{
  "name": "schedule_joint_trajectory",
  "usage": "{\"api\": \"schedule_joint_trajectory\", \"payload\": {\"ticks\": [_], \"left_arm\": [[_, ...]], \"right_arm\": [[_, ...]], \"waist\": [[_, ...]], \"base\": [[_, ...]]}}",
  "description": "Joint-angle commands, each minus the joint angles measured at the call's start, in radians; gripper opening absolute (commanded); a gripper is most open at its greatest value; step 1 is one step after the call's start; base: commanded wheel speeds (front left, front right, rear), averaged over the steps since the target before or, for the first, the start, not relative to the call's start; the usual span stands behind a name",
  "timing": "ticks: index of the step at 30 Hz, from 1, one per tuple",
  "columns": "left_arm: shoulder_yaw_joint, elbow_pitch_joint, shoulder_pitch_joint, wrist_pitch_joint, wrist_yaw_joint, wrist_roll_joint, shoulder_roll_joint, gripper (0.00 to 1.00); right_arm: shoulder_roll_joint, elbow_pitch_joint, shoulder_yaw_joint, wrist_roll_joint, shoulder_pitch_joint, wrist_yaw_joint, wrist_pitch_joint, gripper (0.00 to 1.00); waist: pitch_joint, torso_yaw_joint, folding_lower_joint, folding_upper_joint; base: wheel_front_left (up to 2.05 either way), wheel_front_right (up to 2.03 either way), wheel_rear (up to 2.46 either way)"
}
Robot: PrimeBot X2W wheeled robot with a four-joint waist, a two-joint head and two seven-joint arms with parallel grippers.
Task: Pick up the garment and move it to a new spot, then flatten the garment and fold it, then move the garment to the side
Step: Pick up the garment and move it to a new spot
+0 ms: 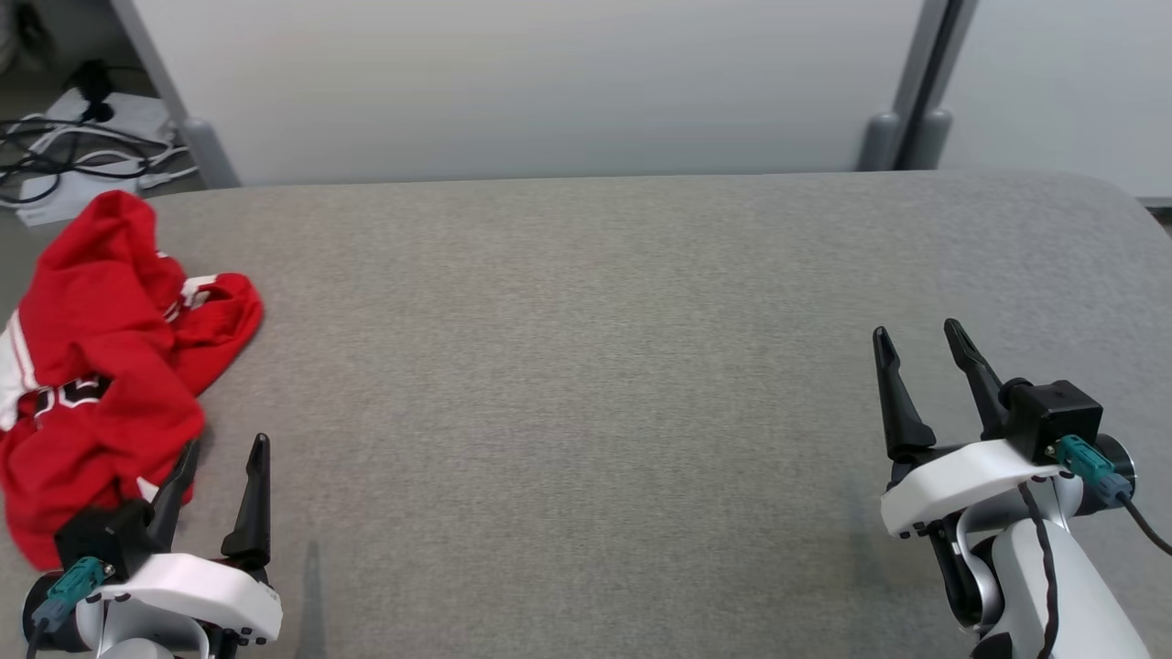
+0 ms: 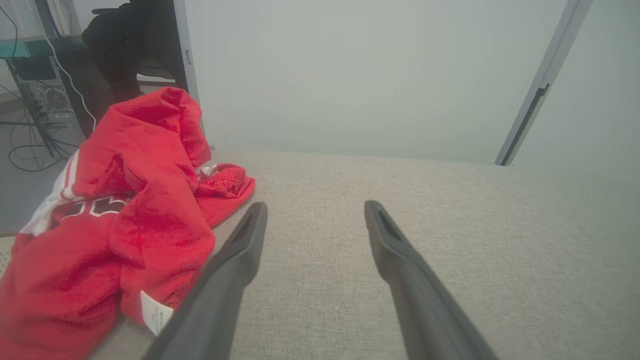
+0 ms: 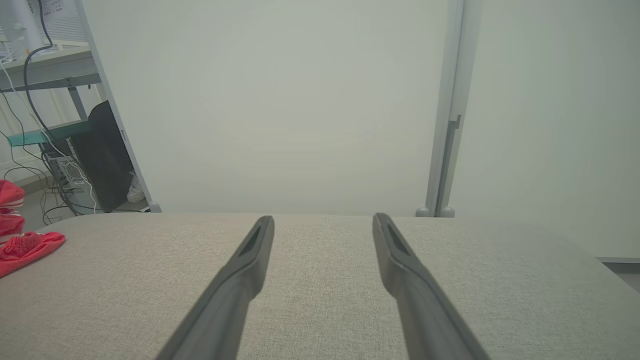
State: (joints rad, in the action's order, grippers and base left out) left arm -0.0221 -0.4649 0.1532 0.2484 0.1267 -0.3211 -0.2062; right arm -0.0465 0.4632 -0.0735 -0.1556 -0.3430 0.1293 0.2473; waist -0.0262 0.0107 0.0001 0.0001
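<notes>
The garment (image 1: 101,366) is a crumpled red jersey with white stripes and dark lettering, heaped at the left edge of the grey table (image 1: 586,384). The left wrist view shows the garment (image 2: 125,220) with a white label at its near hem. My left gripper (image 1: 224,448) stands open at the lower left, its left finger right beside the cloth, nothing between the fingers. In the left wrist view the left gripper (image 2: 316,207) points over bare table. My right gripper (image 1: 916,334) is open at the lower right, far from the garment (image 3: 25,245), which lies at the left edge of the right wrist view.
A pale partition wall (image 1: 549,82) runs behind the table's far edge, with grey posts (image 1: 906,119) at the right. Cables and a power strip (image 1: 82,146) lie on the floor beyond the left corner. A desk with a computer (image 2: 45,95) stands further left.
</notes>
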Motion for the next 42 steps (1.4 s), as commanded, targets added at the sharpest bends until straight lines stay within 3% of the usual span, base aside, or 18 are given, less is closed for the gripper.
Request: {"api": "schedule_joint_trajectory", "payload": {"ticks": [1, 23, 34, 42], "left_arm": [[-0.036, 0.015, 0.057, 0.013, 0.004, -0.018, -0.026, 1.00], [-0.021, -0.026, 0.067, 0.013, 0.004, -0.052, -0.022, 1.00], [0.016, -0.060, 0.107, 0.013, 0.004, -0.154, -0.068, 1.00], [0.190, -0.193, 0.277, 0.013, 0.004, -0.356, -0.205, 1.00]], "right_arm": [[-0.004, -0.025, -0.025, 0.009, -0.030, 0.001, 0.015, 1.00], [-0.004, 0.017, -0.069, -0.026, -0.049, 0.001, 0.015, 1.00], [-0.004, 0.025, -0.119, -0.021, -0.087, 0.001, 0.015, 1.00], [-0.004, 0.023, -0.137, -0.015, -0.104, 0.001, 0.015, 1.00]], "waist": [[0.005, 0.045, -0.0001, -0.0001], [-0.016, 0.378, -0.0001, -0.0001], [-0.076, 0.343, -0.0001, -0.0001], [-0.136, 0.282, -0.0001, -0.0001]], "base": [[0.00, 0.00, 0.00], [0.00, 0.00, 0.00], [0.00, 0.00, 0.00], [0.00, 0.00, 0.00]]}}
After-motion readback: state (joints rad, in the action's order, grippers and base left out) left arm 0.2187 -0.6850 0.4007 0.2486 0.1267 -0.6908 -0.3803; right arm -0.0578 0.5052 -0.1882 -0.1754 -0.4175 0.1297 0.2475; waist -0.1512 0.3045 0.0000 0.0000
